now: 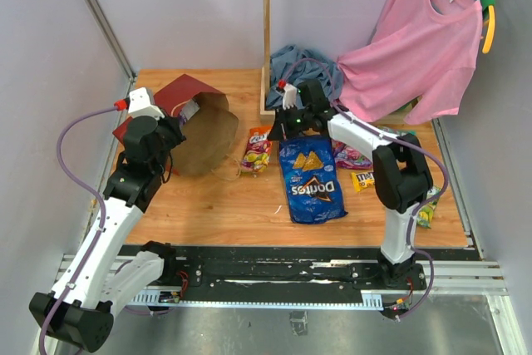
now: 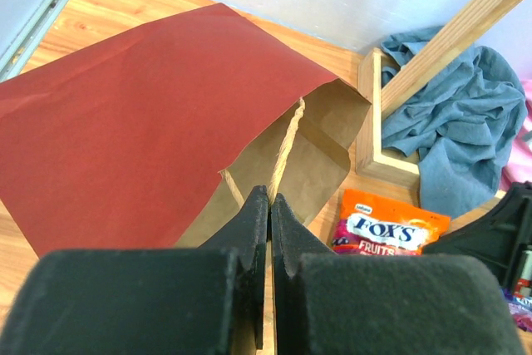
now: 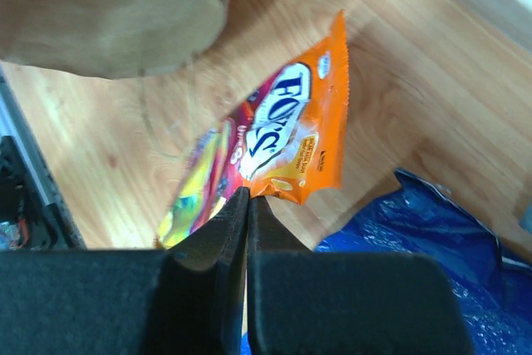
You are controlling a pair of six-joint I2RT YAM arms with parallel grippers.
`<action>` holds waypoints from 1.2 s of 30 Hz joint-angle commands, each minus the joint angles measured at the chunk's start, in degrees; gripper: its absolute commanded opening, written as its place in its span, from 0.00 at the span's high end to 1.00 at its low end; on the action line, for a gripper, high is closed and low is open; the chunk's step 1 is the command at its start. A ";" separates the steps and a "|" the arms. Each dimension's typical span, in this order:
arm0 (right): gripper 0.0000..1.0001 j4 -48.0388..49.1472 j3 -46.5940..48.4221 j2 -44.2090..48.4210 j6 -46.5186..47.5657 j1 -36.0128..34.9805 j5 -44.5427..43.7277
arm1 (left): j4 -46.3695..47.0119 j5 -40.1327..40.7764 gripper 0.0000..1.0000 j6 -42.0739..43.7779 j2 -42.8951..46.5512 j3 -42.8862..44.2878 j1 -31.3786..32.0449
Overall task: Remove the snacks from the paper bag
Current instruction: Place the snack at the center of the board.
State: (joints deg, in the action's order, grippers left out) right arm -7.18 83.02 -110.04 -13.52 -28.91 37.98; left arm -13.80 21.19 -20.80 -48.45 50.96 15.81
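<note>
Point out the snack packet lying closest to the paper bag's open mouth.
The orange Fox's packet, just right of the paper bag and its mouth. The blue Doritos bag and the yellow packet lie farther right.

1. Paper bag (image 2: pixel 141 114): dark red outside, brown kraft inside; cord handle (image 2: pixel 287 143) tan.
2. Doritos bag (image 1: pixel 312 179): blue, yellow chip print, white lettering.
3. Fox's packet (image 3: pixel 291 135): orange top, white label with dark letters, purple-red and yellow lower down.
4. T-shirt (image 1: pixel 420 47): plain pink.
5. Cloth (image 2: pixel 449 122): grey-blue.
6. Table (image 1: pixel 224 214): light wood grain.
7. Left gripper (image 2: pixel 269 194), right gripper (image 3: pixel 248 193): black.
</note>
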 commanded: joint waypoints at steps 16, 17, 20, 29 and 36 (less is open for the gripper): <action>0.84 -14.16 11.50 -9.73 3.57 0.62 -15.82 | 1.41 0.46 0.99 0.42 0.91 -0.33 -0.69; 0.80 -14.27 11.70 -9.68 3.73 0.62 -16.05 | 1.41 0.43 1.00 0.48 0.88 -0.33 -0.65; 0.50 -13.77 11.27 -8.60 3.85 0.70 -16.73 | 1.41 0.28 0.99 0.34 0.73 -0.38 -0.65; 0.21 -5.76 3.89 2.80 1.66 0.54 -21.37 | 1.50 0.03 0.99 0.28 0.15 -0.43 -0.64; 0.07 2.87 -3.44 11.42 -0.63 -4.95 -29.17 | 1.59 0.86 0.99 0.41 -0.22 -0.50 -0.70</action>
State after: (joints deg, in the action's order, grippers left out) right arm -10.74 82.11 -101.49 -12.64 -29.39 15.64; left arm -13.80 21.17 -20.80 -48.51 50.96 15.81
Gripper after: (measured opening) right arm 0.889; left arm 0.018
